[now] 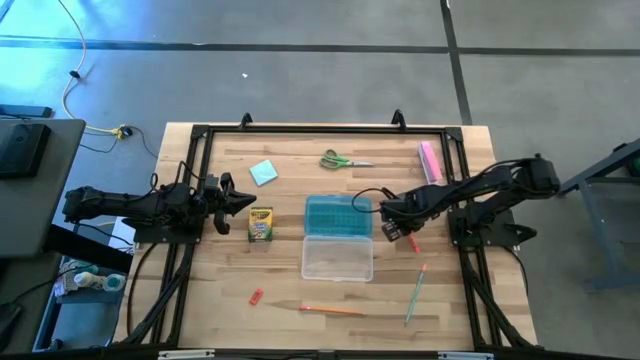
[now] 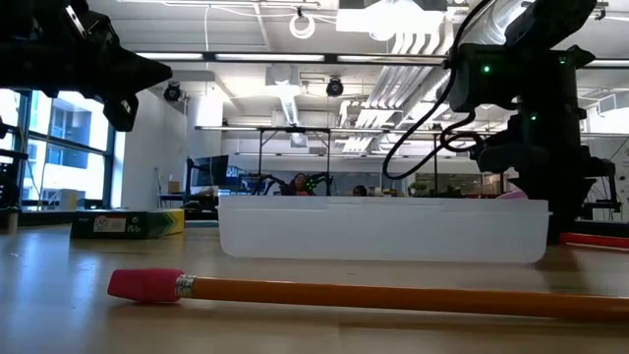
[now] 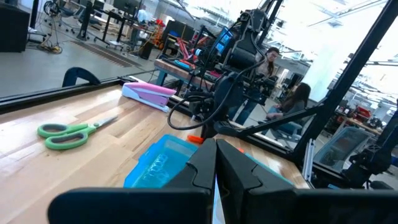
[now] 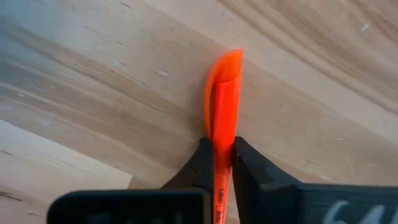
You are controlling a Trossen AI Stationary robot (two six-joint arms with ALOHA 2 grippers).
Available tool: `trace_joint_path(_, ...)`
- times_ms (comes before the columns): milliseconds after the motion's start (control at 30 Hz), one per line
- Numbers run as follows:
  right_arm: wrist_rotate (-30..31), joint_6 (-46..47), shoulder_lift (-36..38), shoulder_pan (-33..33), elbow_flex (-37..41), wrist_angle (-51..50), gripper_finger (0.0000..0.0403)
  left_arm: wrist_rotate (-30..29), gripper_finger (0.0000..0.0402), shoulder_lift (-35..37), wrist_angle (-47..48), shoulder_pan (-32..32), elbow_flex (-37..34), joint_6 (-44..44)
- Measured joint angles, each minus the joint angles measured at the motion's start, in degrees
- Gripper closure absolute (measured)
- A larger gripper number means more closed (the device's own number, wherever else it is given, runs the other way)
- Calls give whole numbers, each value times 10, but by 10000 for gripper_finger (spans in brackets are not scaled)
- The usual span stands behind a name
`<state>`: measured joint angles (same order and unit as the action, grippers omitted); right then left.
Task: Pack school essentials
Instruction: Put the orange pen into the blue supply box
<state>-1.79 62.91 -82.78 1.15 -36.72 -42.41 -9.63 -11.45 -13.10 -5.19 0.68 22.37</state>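
Pinching an orange pen [image 4: 222,118] between my right claw's [image 4: 222,163] fingers, I have it clamped low against the table [image 4: 93,93], just right of the case [image 1: 338,238]. That case lies open mid-table, teal lid [image 1: 338,215] toward the far edge, clear tray [image 1: 338,258] toward the near one. My left claw [image 3: 216,163] hangs with its fingers pressed together and nothing between them, just left of the crayon box [image 1: 260,225]. Beyond that, the blue pad [image 1: 264,172] and the scissors [image 1: 340,160] lie toward the far edge, with the pink block [image 1: 430,160] at the far right. Near the front edge lie a small red eraser [image 1: 256,296], an orange pencil [image 1: 332,310] and what looks like a green pencil [image 1: 415,295] with a red end, though it is too thin from above to be sure.
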Motion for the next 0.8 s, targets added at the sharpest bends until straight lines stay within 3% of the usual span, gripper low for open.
trace_joint_path(300, 0, 61, 93, 0, 3, 42, 387, 0, 401, 0, 0, 0, 0, 0)
trace_joint_path(500, 100, 87, 167, 13, 3, 152, 387, 0, 401, 0, 0, 0, 0, 0)
trace_joint_path(667, 197, -37, 191, 31, 2, 340, 387, 0, 401, 0, -1, 0, 0, 0)
trace_joint_path(800, 219, -219, 175, 47, 1, 539, 387, 0, 401, 0, -1, 0, 0, 0)
